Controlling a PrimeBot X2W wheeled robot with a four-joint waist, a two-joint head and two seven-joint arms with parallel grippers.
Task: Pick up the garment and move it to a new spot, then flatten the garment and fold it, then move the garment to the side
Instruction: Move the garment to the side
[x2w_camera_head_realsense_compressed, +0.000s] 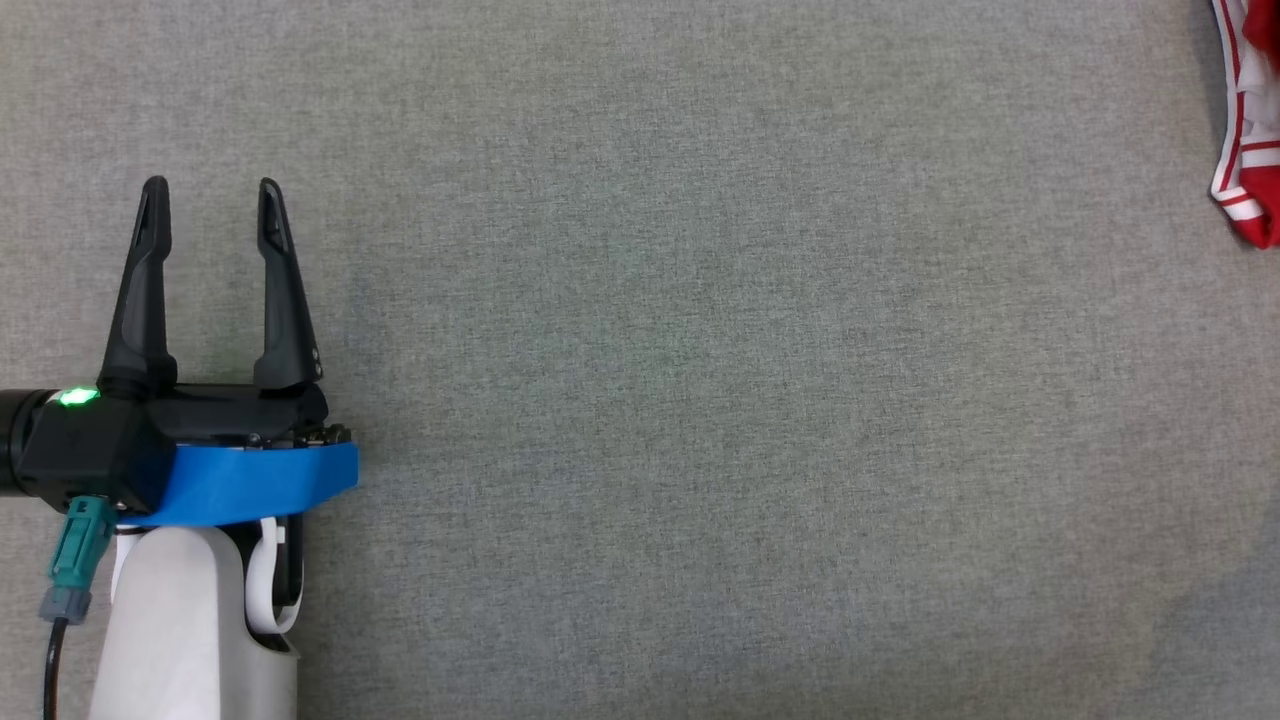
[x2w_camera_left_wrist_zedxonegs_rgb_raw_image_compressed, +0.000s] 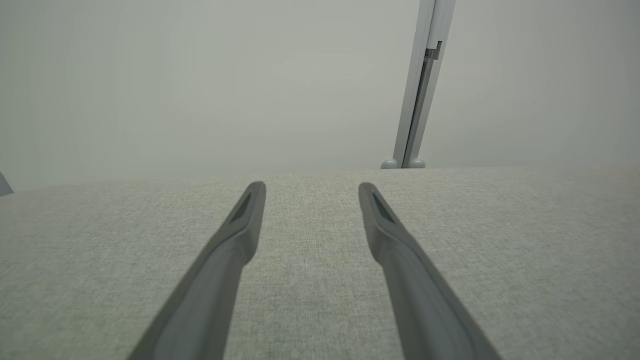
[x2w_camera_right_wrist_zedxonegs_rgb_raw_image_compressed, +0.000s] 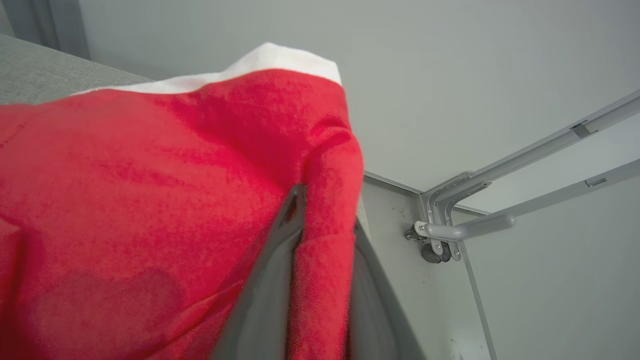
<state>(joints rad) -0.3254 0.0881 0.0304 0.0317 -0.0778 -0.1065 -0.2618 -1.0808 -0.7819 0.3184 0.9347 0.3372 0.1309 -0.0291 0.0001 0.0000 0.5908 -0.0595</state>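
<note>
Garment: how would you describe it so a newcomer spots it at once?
On the grey table, look to the far upper right edge of the head view, well away from the left gripper. The garment is crumpled red cloth with white stripes, a fold of it between the right gripper's jaws; its red stands out against the plain grey.

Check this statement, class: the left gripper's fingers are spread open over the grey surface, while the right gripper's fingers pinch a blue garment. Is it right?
Not quite: the garment is red with white trim, not blue, as the right wrist view shows. The left gripper is indeed spread open over the grey surface, and the right gripper does pinch the garment.
</note>
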